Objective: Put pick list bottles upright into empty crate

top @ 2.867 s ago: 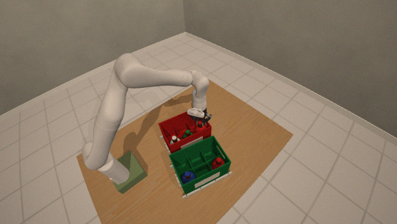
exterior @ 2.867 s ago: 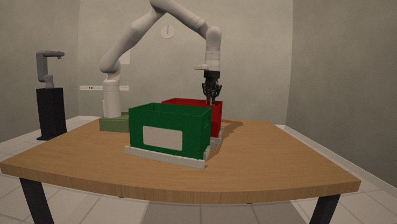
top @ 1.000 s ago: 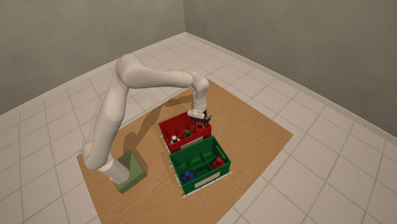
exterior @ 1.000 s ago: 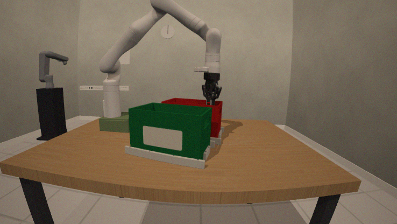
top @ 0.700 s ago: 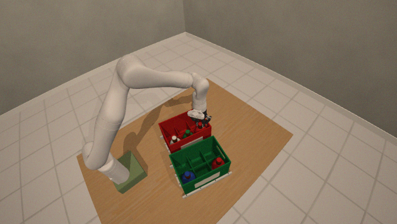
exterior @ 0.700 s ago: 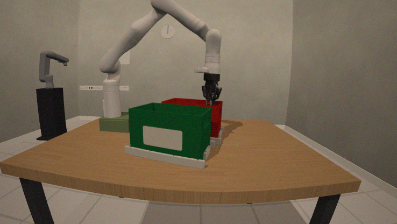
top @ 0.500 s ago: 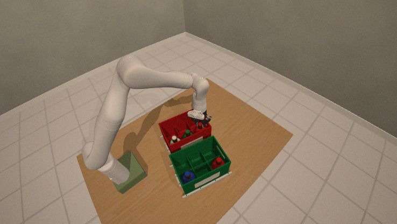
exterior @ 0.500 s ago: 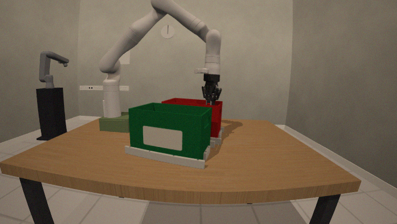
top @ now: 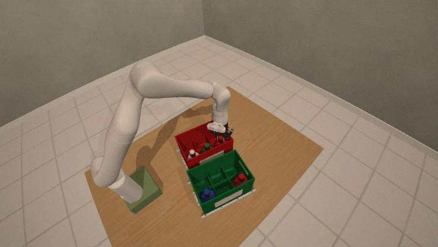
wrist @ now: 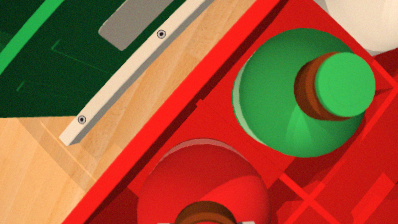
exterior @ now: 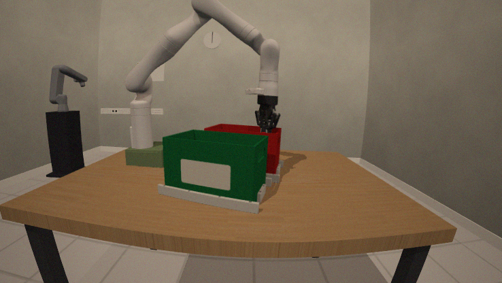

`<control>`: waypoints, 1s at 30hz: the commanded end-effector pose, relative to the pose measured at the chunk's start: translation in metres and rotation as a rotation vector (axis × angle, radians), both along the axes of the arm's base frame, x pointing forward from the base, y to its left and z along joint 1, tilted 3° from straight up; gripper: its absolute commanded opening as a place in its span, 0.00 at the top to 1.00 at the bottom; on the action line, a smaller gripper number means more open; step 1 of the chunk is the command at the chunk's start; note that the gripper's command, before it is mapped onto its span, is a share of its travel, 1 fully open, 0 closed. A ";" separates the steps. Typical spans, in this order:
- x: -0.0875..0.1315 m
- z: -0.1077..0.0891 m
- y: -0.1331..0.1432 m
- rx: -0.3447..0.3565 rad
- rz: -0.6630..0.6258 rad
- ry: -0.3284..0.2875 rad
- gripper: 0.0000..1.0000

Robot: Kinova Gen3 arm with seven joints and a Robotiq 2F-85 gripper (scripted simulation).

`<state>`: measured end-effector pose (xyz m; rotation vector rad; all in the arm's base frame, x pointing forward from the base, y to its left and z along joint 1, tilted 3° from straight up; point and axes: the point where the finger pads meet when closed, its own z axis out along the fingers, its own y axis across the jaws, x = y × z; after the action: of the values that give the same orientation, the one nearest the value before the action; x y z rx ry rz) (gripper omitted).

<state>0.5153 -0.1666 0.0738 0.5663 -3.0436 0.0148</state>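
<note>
Tool (exterior: 266, 127) closed on red-labelled bottle (wrist: 205, 185) neck in red crate (top: 184, 149), right corner cell; green-labelled bottle (wrist: 300, 95) stands adjacent.

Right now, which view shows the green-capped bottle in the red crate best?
The wrist view: the green-capped bottle fills it from above, cap and shoulder clear. The top view shows it small among the dividers; the exterior view hides it behind the red crate wall.
</note>
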 end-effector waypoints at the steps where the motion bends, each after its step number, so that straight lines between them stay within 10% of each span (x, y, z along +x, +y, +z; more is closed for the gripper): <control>1: 0.001 0.000 0.000 -0.001 0.000 -0.003 0.90; 30: 0.000 -0.006 0.000 -0.001 0.000 -0.003 0.90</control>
<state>0.5150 -0.1667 0.0670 0.5663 -3.0436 0.0148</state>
